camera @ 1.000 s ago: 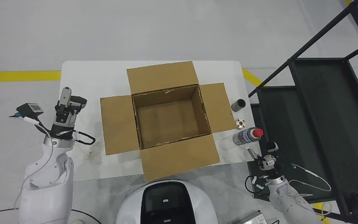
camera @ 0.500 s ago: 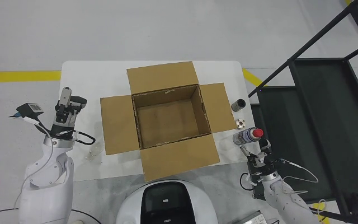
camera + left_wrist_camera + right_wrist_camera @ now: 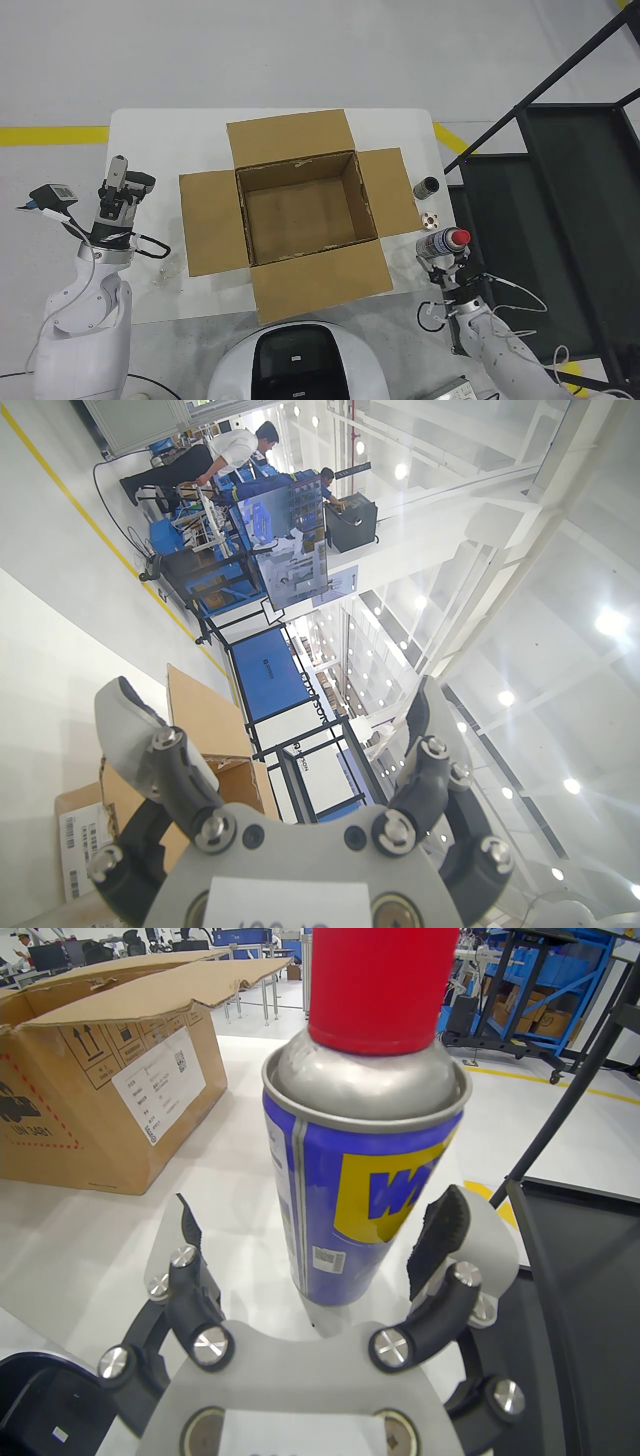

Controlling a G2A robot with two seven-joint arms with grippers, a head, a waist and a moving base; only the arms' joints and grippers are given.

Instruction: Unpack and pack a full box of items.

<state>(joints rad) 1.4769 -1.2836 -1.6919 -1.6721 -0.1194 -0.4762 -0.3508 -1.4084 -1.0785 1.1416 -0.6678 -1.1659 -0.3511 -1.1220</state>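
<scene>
Glossy blue metal spray can [image 3: 350,1153], red-capped, stands by the table [image 3: 150,130]'s right edge; right gripper [image 3: 317,1215], jaws spread, has advanced around it; left gripper [image 3: 272,700] likewise spread.

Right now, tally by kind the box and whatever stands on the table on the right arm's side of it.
Box: 1
Spray can: 1
Dark canister: 1
Small metal part: 1
Total: 4

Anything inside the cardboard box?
Top view: the cardboard box shows only bare brown floor, no items. The strip of floor tight against its near wall is covered by that wall.
</scene>
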